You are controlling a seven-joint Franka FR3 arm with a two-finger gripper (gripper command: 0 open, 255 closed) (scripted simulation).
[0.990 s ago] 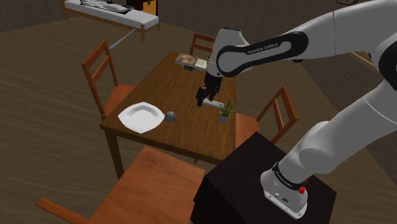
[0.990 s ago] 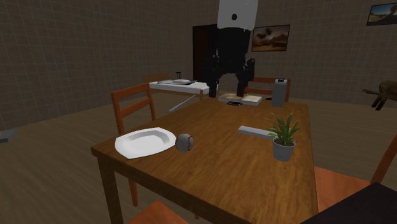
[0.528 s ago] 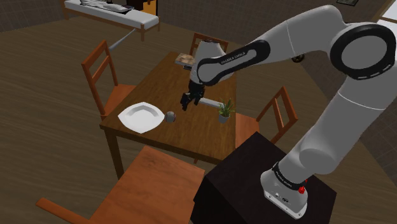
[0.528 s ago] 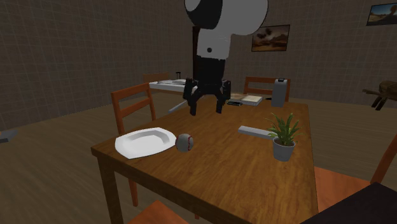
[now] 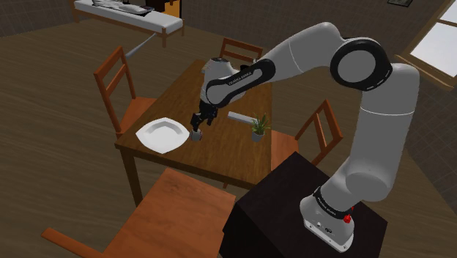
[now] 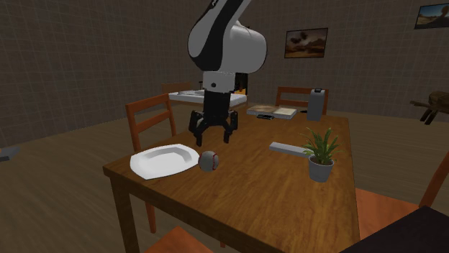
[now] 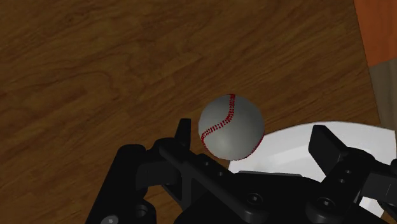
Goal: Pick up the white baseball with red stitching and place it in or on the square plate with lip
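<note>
Operator's record, entered from the remote station.

1. The baseball [image 6: 209, 160] lay on the wooden table [image 6: 259, 194]. It sat just beside the near corner of the square plate [image 6: 162, 159], on the second exterior view's right of it. I could not tell whether ball and plate touched.

2. Being round, the ball had no long axis and pointed no way in particular. I judged its attitude by the seam alone. In the wrist view the baseball [image 7: 231, 127] showed one line of red stitching curving across the face turned to the camera. A second line ran along the edge nearest the plate [image 7: 286, 146].

3. Its skin appeared greyish white and smooth. In the shoulder view the baseball [image 5: 196, 134] read as a dull grey.

4. The claw [image 6: 214, 136] hung directly above the ball, pointing down, with its fingers spread wide. It gripped nothing. From the wrist camera the ball sat between the claw's [image 7: 254, 133] two fingers, closer to one than to the other, and touched neither.

5. The plate [image 5: 161, 134] was white with a raised lip. A small potted plant [image 6: 319, 154] stood well apart from the ball.
</note>
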